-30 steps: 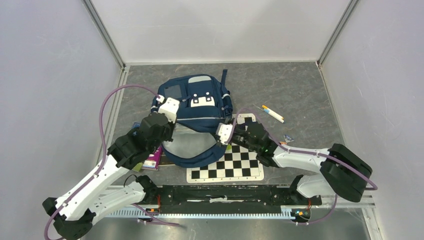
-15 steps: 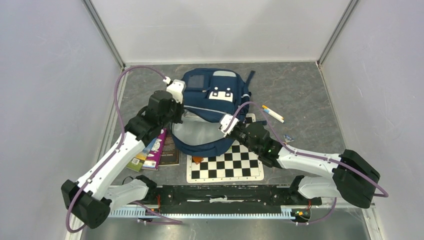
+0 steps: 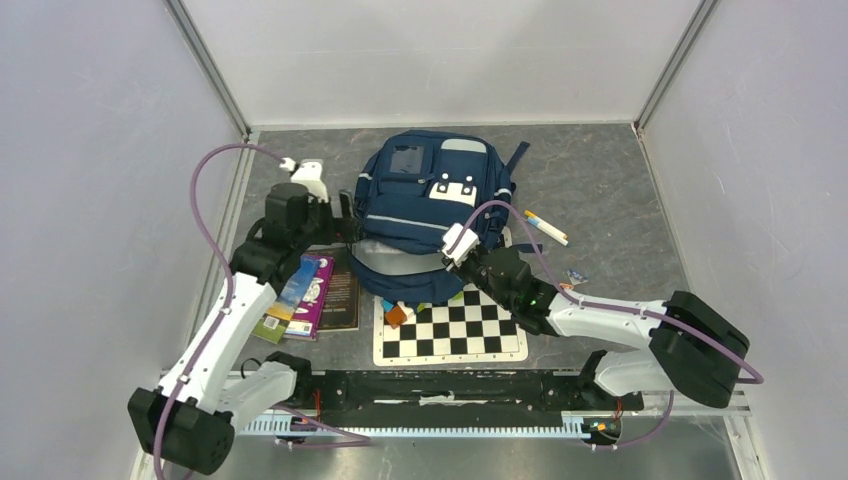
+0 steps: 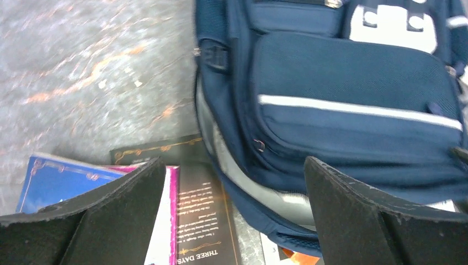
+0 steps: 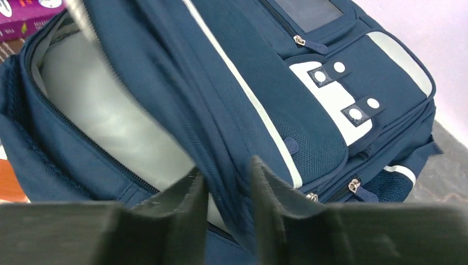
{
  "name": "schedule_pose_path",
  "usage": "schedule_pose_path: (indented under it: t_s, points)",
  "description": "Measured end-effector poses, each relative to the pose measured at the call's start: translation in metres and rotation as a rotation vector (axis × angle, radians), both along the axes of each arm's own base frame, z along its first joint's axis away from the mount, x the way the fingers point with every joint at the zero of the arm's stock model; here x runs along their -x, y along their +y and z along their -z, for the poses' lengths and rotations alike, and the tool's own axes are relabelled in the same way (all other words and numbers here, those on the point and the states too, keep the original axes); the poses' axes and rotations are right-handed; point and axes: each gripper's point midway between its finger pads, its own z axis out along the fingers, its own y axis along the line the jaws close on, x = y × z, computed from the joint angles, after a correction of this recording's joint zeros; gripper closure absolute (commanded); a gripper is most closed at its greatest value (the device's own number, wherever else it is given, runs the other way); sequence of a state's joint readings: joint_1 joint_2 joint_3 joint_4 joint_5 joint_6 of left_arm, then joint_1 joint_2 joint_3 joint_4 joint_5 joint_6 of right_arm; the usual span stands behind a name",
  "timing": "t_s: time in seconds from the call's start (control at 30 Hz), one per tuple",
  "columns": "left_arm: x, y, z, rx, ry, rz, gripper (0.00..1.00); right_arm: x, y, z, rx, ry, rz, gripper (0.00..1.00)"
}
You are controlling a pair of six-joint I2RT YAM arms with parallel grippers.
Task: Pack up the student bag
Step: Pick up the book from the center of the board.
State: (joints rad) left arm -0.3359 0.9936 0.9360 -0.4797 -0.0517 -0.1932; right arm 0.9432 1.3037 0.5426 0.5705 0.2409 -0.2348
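On the grey worktop (image 3: 600,180) our left gripper (image 4: 232,165) just released the bag (image 3: 430,190); the right gripper (image 5: 226,171) pinches its mouth open for books (image 3: 310,295).

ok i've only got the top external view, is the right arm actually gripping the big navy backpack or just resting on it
observer: Gripping. The right wrist view shows the right fingers closed on a fold of the large navy blue fabric backpack, beside its unzipped mouth.
operator: and the left fingers, holding anything
observer: No. The left wrist view shows the left fingers wide apart with nothing between them.
operator: what's the dark book next to the bag
observer: In the left wrist view the black book with gold lettering has the words THREE DAYS printed on it.
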Motion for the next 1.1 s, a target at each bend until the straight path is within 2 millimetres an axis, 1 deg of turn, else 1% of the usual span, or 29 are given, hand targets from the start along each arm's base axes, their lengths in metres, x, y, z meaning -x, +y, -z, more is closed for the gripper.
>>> schedule_pose_path:
  t_s: [0.07,0.1,0.13,0.2,0.27,0.33,0.37,0.43,0.53,0.6,0.67,0.73,0.83,0.9,1.0,1.1]
  points:
    - [-0.003,0.021,0.006,0.038,0.024,-0.088,0.0,0.002,0.001,0.001,-0.016,0.019,0.001,0.23]
    - [-0.004,0.029,0.009,0.057,0.037,-0.123,0.0,0.002,0.0,0.002,-0.015,0.026,0.0,0.15]
    - [-0.005,0.044,0.016,0.088,0.059,-0.184,0.0,0.004,0.0,0.002,-0.021,0.037,-0.004,0.11]
    - [-0.006,0.067,0.027,0.142,0.091,-0.287,0.0,0.009,0.0,0.002,-0.022,0.051,-0.02,0.06]
    - [-0.001,0.099,0.044,0.209,0.128,-0.426,0.0,0.014,0.0,-0.002,-0.03,0.06,-0.047,0.04]
    - [0.009,0.128,0.06,0.272,0.155,-0.574,0.0,0.02,0.003,-0.01,-0.05,0.061,-0.081,0.03]
    - [0.015,0.139,0.065,0.295,0.157,-0.635,0.0,0.023,0.004,-0.015,-0.064,0.057,-0.096,0.02]
    - [0.029,0.157,0.072,0.334,0.147,-0.754,0.0,0.027,0.005,-0.024,-0.089,0.051,-0.12,0.02]
    - [0.051,0.177,0.072,0.361,0.098,-0.911,0.0,0.032,0.007,-0.036,-0.119,0.039,-0.146,0.02]
    - [0.064,0.191,0.069,0.379,0.052,-1.014,0.0,0.034,0.007,-0.039,-0.128,0.037,-0.154,0.02]
    - [0.081,0.206,0.076,0.397,0.033,-1.136,0.0,0.035,0.007,-0.039,-0.128,0.039,-0.16,0.02]
    - [0.093,0.215,0.084,0.406,0.038,-1.222,0.0,0.036,0.007,-0.037,-0.121,0.046,-0.163,0.02]
    - [0.11,0.226,0.104,0.412,0.077,-1.337,0.0,0.037,0.006,-0.033,-0.109,0.054,-0.163,0.02]
    - [0.127,0.233,0.119,0.402,0.124,-1.429,0.0,0.037,0.005,-0.033,-0.104,0.053,-0.163,0.02]
    - [0.145,0.241,0.127,0.375,0.151,-1.525,0.0,0.037,0.004,-0.035,-0.102,0.047,-0.164,0.02]
    - [0.155,0.248,0.13,0.36,0.156,-1.594,0.0,0.038,0.003,-0.035,-0.093,0.044,-0.165,0.02]
